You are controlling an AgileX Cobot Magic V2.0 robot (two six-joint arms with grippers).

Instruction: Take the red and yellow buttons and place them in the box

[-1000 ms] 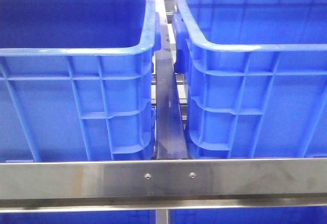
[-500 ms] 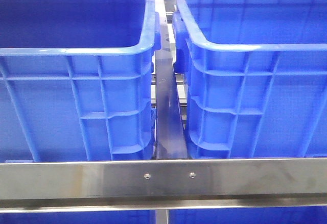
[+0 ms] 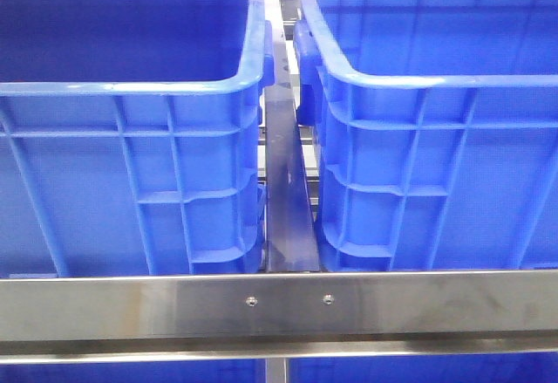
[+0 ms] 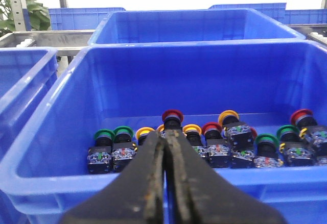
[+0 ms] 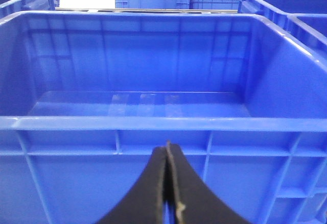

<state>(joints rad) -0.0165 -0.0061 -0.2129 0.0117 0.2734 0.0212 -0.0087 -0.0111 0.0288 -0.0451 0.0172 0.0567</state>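
Observation:
In the left wrist view a blue crate (image 4: 51, 169) holds a row of push buttons with black bodies. Among them are red buttons (image 4: 172, 115) and yellow buttons (image 4: 228, 117), mixed with green-capped ones (image 4: 104, 134). My left gripper (image 4: 166, 133) is shut and empty, outside the near rim of that crate and above it. In the right wrist view the box (image 5: 153, 123) is a deep blue crate with a bare floor. My right gripper (image 5: 167, 145) is shut with nothing in it, in front of the box's near wall and just below its rim. Neither gripper shows in the front view.
The front view shows two blue crates side by side, a left crate (image 3: 131, 86) and a right crate (image 3: 418, 82), with a dark metal strip (image 3: 286, 200) between them. A steel rail (image 3: 279, 304) crosses in front. More blue crates (image 4: 194, 25) stand behind.

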